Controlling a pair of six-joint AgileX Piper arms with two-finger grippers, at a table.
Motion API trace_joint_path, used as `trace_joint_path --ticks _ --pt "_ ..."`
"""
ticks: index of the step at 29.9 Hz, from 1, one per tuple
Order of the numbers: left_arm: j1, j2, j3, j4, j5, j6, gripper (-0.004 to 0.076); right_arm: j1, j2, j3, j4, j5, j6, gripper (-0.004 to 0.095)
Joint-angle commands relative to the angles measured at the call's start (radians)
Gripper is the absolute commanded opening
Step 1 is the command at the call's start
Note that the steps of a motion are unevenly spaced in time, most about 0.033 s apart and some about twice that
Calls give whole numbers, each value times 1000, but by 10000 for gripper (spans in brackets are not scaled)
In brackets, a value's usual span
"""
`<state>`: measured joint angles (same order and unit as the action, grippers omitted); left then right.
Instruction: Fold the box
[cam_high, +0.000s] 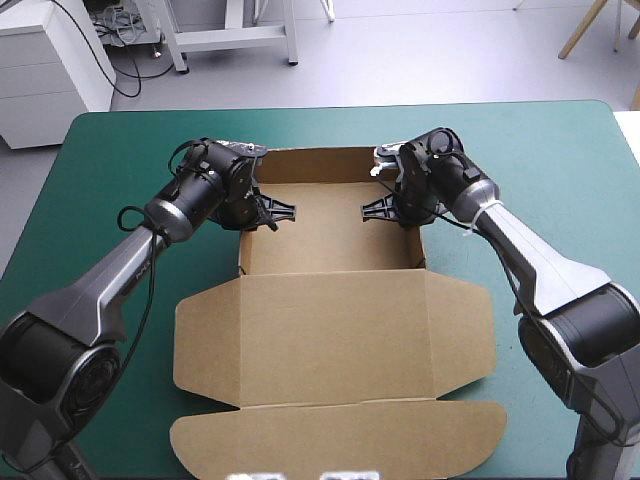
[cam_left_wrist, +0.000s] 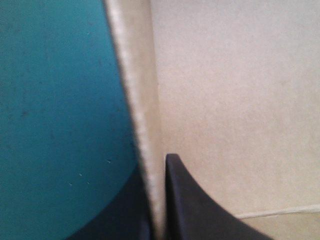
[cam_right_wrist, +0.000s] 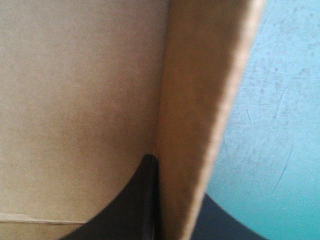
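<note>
While the brown box (cam_high: 330, 335) lies mid-frame in the high view as an open tray, its lid flat toward the lower edge, the left gripper (cam_high: 258, 212) at centre left is clamped on the tray's left wall, one black finger inside and one outside. At centre right, the right gripper (cam_high: 396, 208) pinches the right wall likewise. Teal-green cover (cam_high: 110, 150) surrounds the box.
</note>
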<state>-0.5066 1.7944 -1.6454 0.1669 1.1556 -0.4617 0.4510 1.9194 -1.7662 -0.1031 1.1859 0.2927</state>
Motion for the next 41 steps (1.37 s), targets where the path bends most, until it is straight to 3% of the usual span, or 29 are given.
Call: trace_joint_path --ticks 1,6,24,26,29,31,35,37,41 --pt "-13 -53 -33 -46 -114 -6 -10 -7 -41 -29 47 -44 -37 0" --pt "-13 -49 -31 -39 -129 -40 -10 -50 -31 -29 115 -45 -71 0" --pt "-13 101 -33 -7 -59 29 -8 -56 -29 -29 103 -126 -73 13" --pt "-13 101 -33 -7 -61 30 -5 -56 -29 -29 103 -126 -76 76" --pt "-13 101 -42 -18 -57 30 41 -56 -29 -29 103 -126 -82 262" --pt "-13 101 -42 -22 -57 30 125 -56 -29 -29 103 -126 -82 430" --pt "-13 101 -42 -20 -59 30 384 -56 -29 -29 103 -119 -110 781" --pt "-13 101 -42 -20 -64 30 462 -56 -29 -29 96 -119 -110 836" --pt "-13 102 -63 -20 -59 30 469 -56 -29 -29 74 -125 -108 834"
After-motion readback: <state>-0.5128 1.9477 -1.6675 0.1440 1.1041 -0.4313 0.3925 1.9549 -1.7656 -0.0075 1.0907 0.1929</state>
